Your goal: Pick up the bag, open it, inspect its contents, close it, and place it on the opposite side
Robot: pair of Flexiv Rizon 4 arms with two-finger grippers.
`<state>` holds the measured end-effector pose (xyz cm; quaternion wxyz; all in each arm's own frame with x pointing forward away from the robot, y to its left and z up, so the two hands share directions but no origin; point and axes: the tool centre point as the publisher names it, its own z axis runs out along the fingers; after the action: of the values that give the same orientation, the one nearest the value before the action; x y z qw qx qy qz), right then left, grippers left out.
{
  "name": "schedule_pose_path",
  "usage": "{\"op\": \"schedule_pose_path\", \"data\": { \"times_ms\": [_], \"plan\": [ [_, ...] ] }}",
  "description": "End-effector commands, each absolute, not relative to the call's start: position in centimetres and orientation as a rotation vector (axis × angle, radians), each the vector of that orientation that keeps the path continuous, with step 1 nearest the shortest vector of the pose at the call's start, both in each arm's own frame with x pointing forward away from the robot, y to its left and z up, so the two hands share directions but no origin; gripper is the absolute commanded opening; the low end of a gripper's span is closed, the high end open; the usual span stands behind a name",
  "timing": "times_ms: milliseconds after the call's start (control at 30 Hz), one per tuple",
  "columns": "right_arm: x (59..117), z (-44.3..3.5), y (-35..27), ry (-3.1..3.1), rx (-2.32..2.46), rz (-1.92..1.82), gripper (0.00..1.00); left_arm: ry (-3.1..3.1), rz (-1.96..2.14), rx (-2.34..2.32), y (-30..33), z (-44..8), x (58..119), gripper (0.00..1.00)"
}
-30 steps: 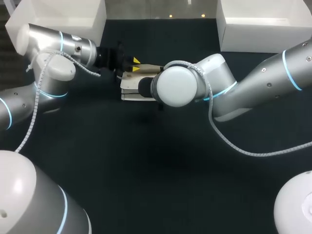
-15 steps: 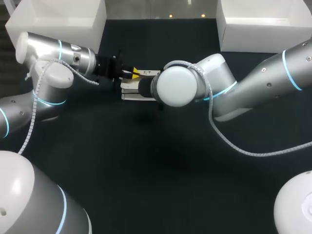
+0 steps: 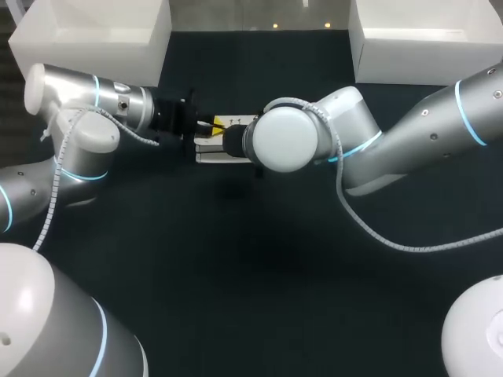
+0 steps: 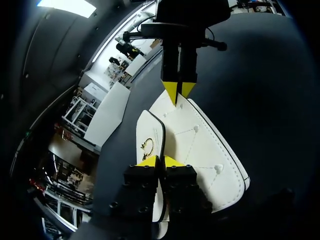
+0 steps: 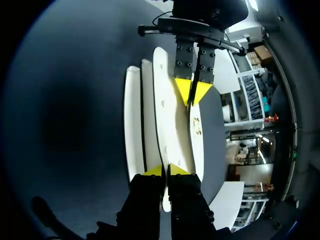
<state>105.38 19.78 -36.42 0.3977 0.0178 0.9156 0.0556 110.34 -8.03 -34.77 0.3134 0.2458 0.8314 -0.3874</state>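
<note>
together left claw (image 4: 160, 161) and right claw (image 5: 166, 170) pinch bag (image 4: 200, 150).

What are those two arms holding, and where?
The white bag: left end effector pinches one end of its edge, right end effector the opposite end.

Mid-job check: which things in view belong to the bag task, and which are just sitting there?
In the job: white bag; left gripper, shut on one end of it; right gripper, shut on the opposite end.
Lying about: left white bin and right white bin, at the far corners of the table, neither touched by an arm.
</note>
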Motion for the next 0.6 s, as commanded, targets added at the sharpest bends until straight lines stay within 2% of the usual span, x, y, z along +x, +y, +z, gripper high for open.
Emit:
{"op": "schedule_pose_path", "data": {
  "times_ms": [33,200,333,600],
  "plan": [
    [105.4,-36.6,19.8,2.313,0.047,0.142,0.0,2.189,-1.026,0.642,-7.7,-34.3,110.5,0.2],
    [105.4,-36.6,19.8,2.313,0.047,0.142,0.0,2.219,-0.993,0.651,-7.9,-33.7,111.0,0.16],
    [105.4,-36.6,19.8,2.313,0.047,0.142,0.0,2.255,-0.927,0.672,-8.2,-33.4,111.1,0.0],
    [105.4,-36.6,19.8,2.313,0.047,0.142,0.0,2.311,-0.914,0.673,-8.3,-34.5,110.4,0.0]
  ]
}}
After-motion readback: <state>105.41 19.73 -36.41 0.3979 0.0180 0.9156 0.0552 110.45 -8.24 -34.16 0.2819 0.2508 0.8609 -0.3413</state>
